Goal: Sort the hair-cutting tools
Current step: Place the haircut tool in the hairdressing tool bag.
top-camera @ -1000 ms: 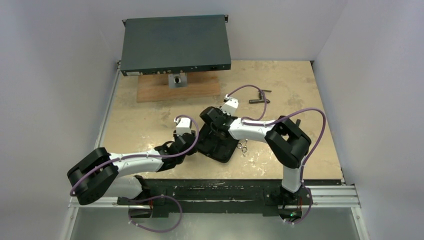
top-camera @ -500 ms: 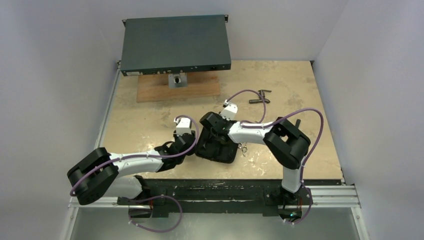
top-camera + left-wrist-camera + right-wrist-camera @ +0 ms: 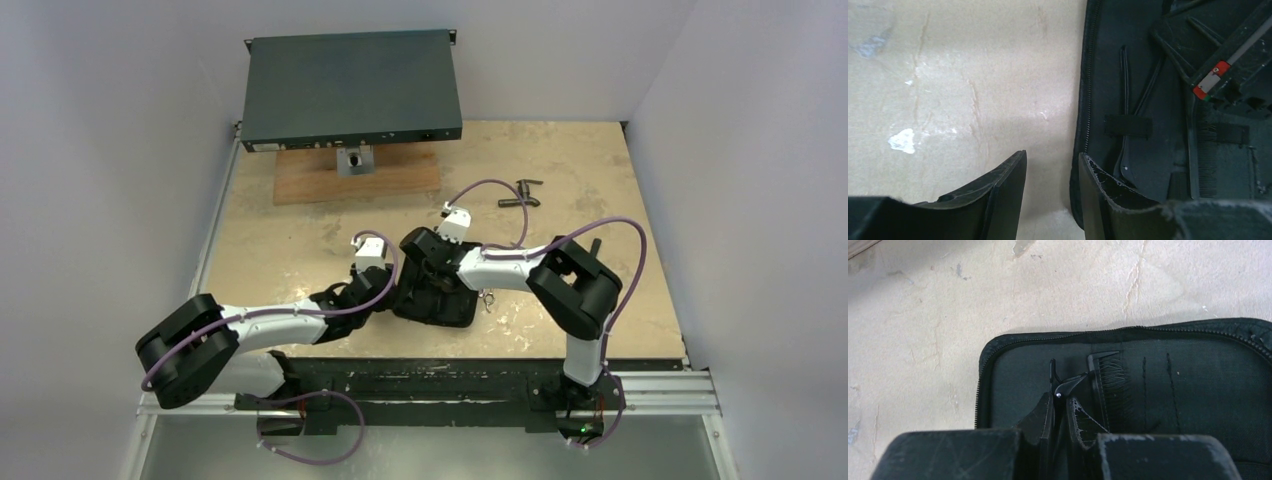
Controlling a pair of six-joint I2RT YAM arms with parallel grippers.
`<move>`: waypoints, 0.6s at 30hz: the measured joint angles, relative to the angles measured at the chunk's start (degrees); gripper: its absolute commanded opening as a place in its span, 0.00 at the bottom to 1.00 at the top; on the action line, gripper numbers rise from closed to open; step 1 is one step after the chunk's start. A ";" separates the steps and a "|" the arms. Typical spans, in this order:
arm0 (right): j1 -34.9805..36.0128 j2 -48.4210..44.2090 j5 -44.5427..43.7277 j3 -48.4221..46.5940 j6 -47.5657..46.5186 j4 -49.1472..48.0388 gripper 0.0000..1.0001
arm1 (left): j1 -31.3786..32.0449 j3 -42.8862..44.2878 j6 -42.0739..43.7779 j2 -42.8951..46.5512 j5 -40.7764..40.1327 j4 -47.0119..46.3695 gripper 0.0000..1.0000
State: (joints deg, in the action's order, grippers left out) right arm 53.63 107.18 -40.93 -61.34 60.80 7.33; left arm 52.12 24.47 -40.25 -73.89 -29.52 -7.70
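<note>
An open black zip case (image 3: 450, 305) lies on the table between my arms. My right gripper (image 3: 1060, 402) is over its inside, shut on a thin black clip-like piece (image 3: 1068, 384) with a small silver rivet. A slim black comb (image 3: 1108, 380) sits in the case just right of it, and the comb (image 3: 1205, 165) also shows in the left wrist view. My left gripper (image 3: 1050, 167) is open at the case's left edge (image 3: 1083, 100), one finger over the table and one over the case, with nothing between them. Small silver scissors (image 3: 488, 298) lie on the table by the case's right side, partly under my right arm.
A dark flat box (image 3: 350, 90) stands on a wooden board (image 3: 400, 180) at the back left. A dark T-shaped fitting (image 3: 520, 195) lies at the back centre. The table's front edge is a black rail (image 3: 430, 375) just behind the arm bases.
My right gripper has moved nearer, lower over the case, and the case has turned a little. The left arm has hardly moved.
</note>
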 measured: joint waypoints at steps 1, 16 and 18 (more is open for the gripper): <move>0.00 -0.02 0.00 0.11 -0.92 -0.70 0.00 | 0.00 0.00 -0.35 0.00 0.81 0.02 0.42; 0.00 -2.14 3.26 2.69 -12.68 -10.60 0.00 | 0.00 0.02 -2.84 -3.61 5.09 -2.23 0.28; 0.00 -2.14 4.22 2.86 -13.53 -11.47 0.00 | 0.00 0.02 -2.91 -3.82 5.16 -2.60 0.25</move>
State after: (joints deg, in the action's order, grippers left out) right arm 53.63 105.03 -36.71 -58.48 47.27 -4.14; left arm 52.12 24.49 -43.16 -77.71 -24.36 -10.31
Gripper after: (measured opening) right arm 0.053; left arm 0.286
